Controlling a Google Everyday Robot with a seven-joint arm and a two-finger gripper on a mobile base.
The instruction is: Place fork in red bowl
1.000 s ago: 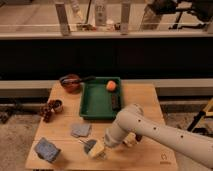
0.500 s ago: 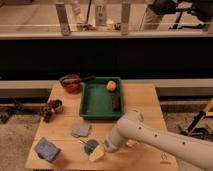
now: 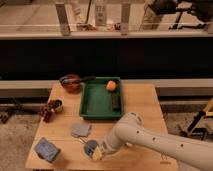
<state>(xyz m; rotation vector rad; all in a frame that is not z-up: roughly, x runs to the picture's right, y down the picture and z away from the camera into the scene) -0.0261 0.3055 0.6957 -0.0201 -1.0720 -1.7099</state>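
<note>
White-armed jaws (image 3: 96,151) hang low over the small blue cup (image 3: 90,147); their opening cannot be made out.

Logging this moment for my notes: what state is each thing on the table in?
pincer: low at the table's front edge, over the small cup
fork: standing in the cup
red bowl: upright, dark utensil resting in it
green tray: holds an orange ball and a dark block

End effector (image 3: 96,152) at table (image 3: 145,107) front edge, over cup (image 3: 90,147); tray (image 3: 98,103) behind; bowl (image 3: 70,82) left of tray.
</note>
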